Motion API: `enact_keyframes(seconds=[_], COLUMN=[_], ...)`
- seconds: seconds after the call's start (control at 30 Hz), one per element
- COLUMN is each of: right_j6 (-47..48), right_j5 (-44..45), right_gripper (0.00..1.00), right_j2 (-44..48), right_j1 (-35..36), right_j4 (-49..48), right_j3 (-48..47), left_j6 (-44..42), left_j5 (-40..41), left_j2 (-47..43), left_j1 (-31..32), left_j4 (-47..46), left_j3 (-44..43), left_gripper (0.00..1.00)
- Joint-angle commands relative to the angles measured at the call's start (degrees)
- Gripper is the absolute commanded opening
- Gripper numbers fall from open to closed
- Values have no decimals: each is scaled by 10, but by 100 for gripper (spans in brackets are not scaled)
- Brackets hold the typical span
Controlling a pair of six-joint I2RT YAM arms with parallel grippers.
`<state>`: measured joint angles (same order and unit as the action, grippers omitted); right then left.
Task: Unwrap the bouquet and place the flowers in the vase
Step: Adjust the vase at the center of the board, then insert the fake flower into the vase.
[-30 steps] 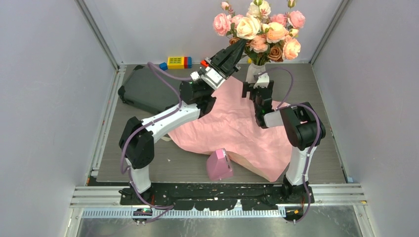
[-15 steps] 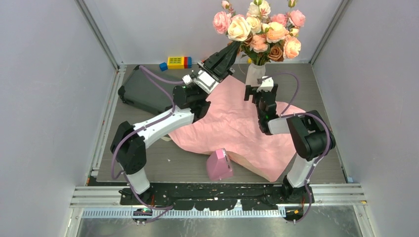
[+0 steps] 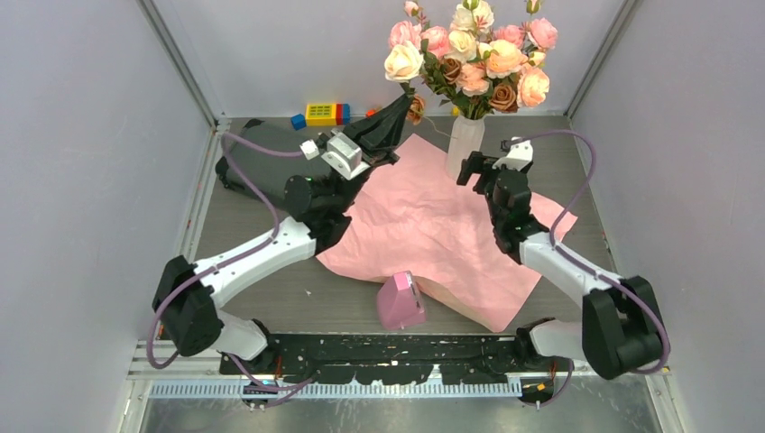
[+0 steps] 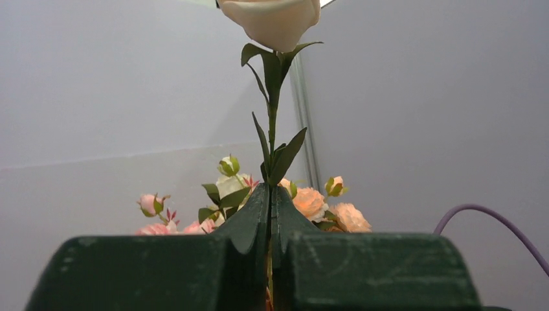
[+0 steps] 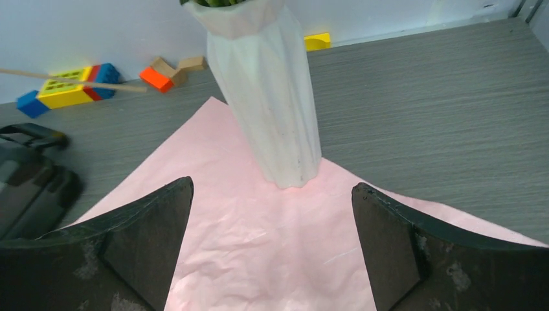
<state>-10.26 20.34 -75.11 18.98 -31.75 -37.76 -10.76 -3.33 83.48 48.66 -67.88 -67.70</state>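
Cream rose [image 3: 403, 61] is drifting left, away from the vase [image 3: 465, 144], with your left gripper [image 3: 394, 106] clamped on its stem. Your right gripper [image 3: 493, 162] is advancing toward the vase, jaws apart. You are likely lining up another insertion.

Creased, matt pink wrapping paper [image 5: 259, 246] covers a grey wood-grain table [image 5: 421, 97]; the ribbed white vase [image 5: 265, 97] looks matt and chalky, the coloured toy blocks [image 5: 65, 91] smooth plastic.

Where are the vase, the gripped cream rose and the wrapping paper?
vase [image 5: 268, 97]: right wrist view, ribbed white body.
cream rose [image 4: 270, 19]: left wrist view, bloom.
wrapping paper [image 3: 433, 225]: top external view, bare middle.
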Motion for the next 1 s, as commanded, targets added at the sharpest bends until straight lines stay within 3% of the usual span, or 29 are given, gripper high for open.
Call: enact_keyframes(seconds=[0.0, 0.27, 0.63, 0.8, 0.97], right_j6=[-97, -114, -105, -106, -129], right_j5=[-45, -139, -193, -249, -369], right_gripper=[97, 95, 95, 94, 92], right_j2=[84, 165, 220, 251, 263], right_j1=[3, 3, 3, 3, 3], right_j4=[166, 293, 384, 431, 473], right_j3=[-18, -51, -109, -168, -245], left_j6=[76, 104, 159, 189, 221], left_j5=[49, 2, -86, -108, -122], left_j2=[-72, -103, -56, -68, -93], left_j1=[4, 4, 4, 4, 4], left_j4=[85, 186, 212, 307, 378], left_j3=[39, 36, -86, -139, -138], left_gripper=[0, 0, 0, 0, 0])
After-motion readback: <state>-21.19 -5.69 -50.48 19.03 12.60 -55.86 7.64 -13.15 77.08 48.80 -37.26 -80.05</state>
